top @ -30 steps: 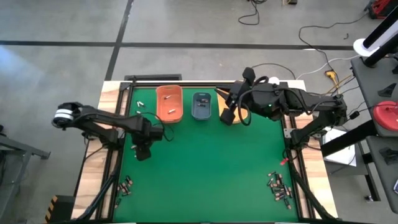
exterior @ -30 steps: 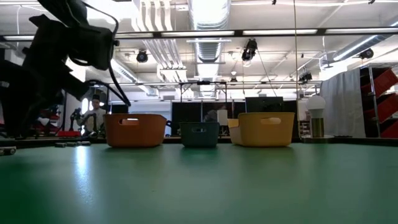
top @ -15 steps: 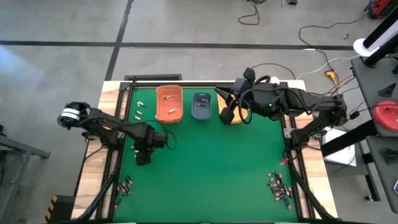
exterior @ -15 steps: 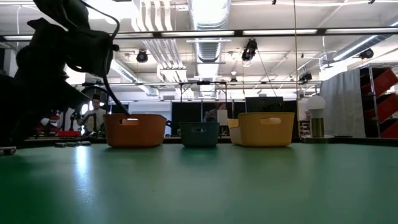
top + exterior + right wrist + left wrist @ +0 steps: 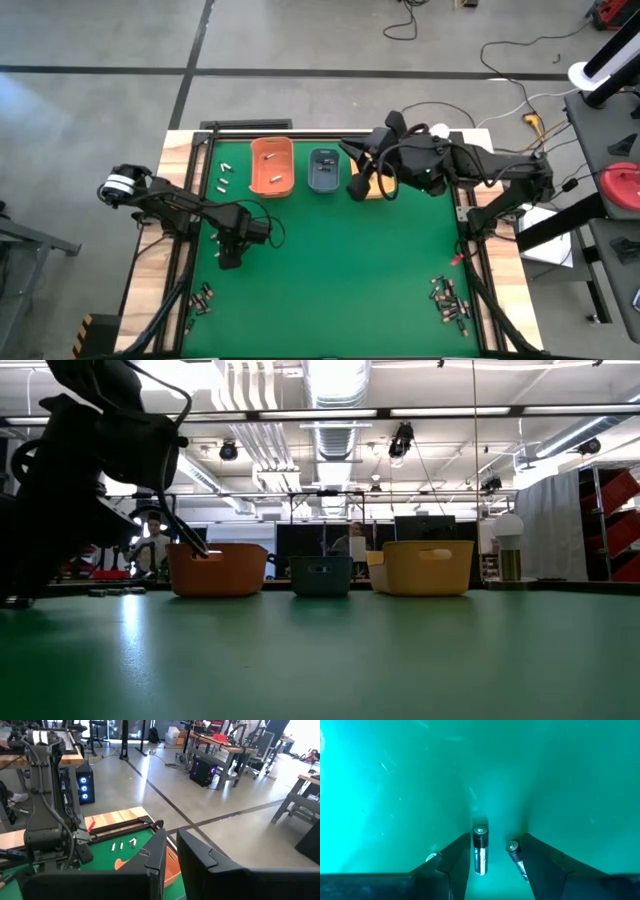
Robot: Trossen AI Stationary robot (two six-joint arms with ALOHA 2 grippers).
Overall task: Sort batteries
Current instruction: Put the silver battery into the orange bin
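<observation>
Left gripper straddles two batteries on the green mat as sorting goes on.

Two batteries (image 5: 480, 849) lie side by side on the mat (image 5: 340, 270) toward the table's left edge, between the spread fingers (image 5: 454, 857) of the left gripper (image 5: 230, 258); more batteries lie loose near the front left corner (image 5: 203, 297), the front right corner (image 5: 448, 301) and on the mat beside the orange bin (image 5: 272, 165). To do the step well, the gripper would best shift so one battery alone sits centred between the fingers, then descend squarely and pinch its middle, lest the neighbour roll or be trapped. The right gripper (image 5: 360, 187), fingers slightly parted and holding nothing, hangs over the yellow bin (image 5: 428, 567) by the blue-grey bin (image 5: 324, 168) at the rear edge.
</observation>
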